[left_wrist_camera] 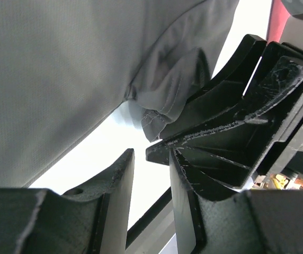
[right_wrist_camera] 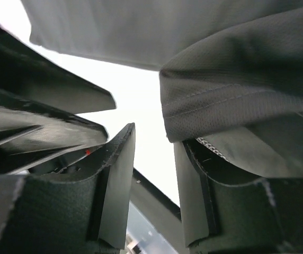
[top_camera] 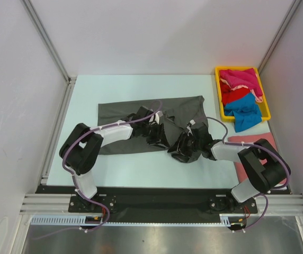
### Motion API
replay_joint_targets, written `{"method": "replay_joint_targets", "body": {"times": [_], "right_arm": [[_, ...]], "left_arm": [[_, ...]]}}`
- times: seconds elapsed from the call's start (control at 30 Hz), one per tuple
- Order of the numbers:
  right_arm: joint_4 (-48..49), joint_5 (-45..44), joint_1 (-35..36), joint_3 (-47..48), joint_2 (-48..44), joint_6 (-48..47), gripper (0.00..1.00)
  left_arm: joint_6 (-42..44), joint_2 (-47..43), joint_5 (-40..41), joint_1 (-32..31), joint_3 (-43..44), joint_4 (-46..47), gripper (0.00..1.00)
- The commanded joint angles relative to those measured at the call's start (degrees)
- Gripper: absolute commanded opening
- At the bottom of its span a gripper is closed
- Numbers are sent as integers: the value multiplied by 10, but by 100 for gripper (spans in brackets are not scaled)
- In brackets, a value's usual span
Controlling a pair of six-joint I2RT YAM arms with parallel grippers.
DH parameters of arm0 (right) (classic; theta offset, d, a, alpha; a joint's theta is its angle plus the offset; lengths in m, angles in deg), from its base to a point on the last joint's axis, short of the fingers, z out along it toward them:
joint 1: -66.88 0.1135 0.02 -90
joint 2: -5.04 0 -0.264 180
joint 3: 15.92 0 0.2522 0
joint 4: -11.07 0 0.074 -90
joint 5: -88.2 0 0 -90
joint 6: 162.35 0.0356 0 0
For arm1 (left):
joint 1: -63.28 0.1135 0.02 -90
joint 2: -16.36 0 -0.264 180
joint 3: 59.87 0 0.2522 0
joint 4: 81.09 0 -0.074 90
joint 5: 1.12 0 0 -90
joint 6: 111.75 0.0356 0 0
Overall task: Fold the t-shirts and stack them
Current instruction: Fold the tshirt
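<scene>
Dark grey t-shirt point(top_camera: 141, 114): spread on the table point(top_camera: 119, 87) at mid-field, rumpled toward its near right corner.
Long axis: runs left to right, with the near hem facing the arm bases.
Other t-shirts point(top_camera: 239, 92): magenta, red and blue, heaped in the yellow tray point(top_camera: 217, 90) at far right. A salmon-pink one point(top_camera: 236, 139) lies flat by the right arm.
Nearer arm: both reach the near hem and meet close together right of the shirt's middle, so neither is clearly nearer.
Left gripper point(left_wrist_camera: 150, 159): jaws part-way apart with table showing between them, holding nothing. The bunched hem point(left_wrist_camera: 159, 114) lies just beyond the tips.
Right gripper point(right_wrist_camera: 154, 140): jaws part-way apart and empty. A folded hem point(right_wrist_camera: 220, 106) rests against one finger, beside the gap.
Coming move, likely: each gripper must advance onto the hem before closing.
</scene>
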Motion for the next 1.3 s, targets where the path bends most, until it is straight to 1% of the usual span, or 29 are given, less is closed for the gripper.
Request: {"method": "replay_joint_targets", "body": {"times": [0.0,0.07,0.13,0.17,0.2,0.23,0.27,0.3,0.33,0.4,0.47,0.5,0.53,0.6,0.63,0.67,0.73,0.8,0.9,1.0,1.13,1.27], "right_arm": [[85,35,9,-2,13,41,40],[99,55,7,-9,13,41,40],[103,78,-1,-16,-20,41,40],[74,88,-6,-14,-35,38,39],[39,86,-12,-2,-77,27,40],[-2,81,-24,8,-99,-8,39],[-63,79,-31,17,-123,-25,39],[-88,80,-40,35,-157,-40,40],[-113,86,-50,44,-168,-65,40],[-161,104,-93,65,-173,-86,40],[-197,119,-143,95,-138,-121,38],[-199,152,-154,104,-116,-131,38],[-203,165,-160,129,-74,-140,36],[-220,173,-161,156,-31,-177,32],[-223,173,-164,174,-16,-191,24],[-217,174,-167,180,14,-206,20],[-207,166,-167,189,41,-218,14],[-214,175,-167,215,93,-233,13],[-218,184,-167,235,143,-251,13],[-228,194,-167,254,183,-273,13],[-247,204,-167,265,203,-296,12],[-245,216,-166,243,185,-289,11]], "left_arm": [[-1,-42,-4,7,-19,25,38],[-8,-54,-3,11,-37,38,38],[-19,-63,3,14,-54,49,38],[-21,-70,4,15,-57,51,38],[-25,-74,4,15,-59,54,38],[-25,-75,5,15,-58,54,38],[-26,-75,4,15,-57,55,38],[-31,-73,3,15,-56,58,37],[-34,-72,0,15,-53,63,37],[-41,-69,-4,14,-51,68,38],[-47,-65,-11,14,-46,76,37],[-51,-62,-16,14,-45,80,37],[-54,-57,-18,12,-41,82,37],[-56,-53,-20,7,-37,84,37],[-56,-48,-19,6,-31,82,37],[-56,-46,-19,3,-30,81,37],[-60,-45,-21,0,-27,84,37],[-58,-43,-25,-4,-23,85,37],[-44,-38,-19,-13,-6,60,37],[-47,-40,-20,-15,-8,62,37],[-47,-44,-25,-15,-15,65,38],[-44,-44,-26,-15,-17,65,37]]}}
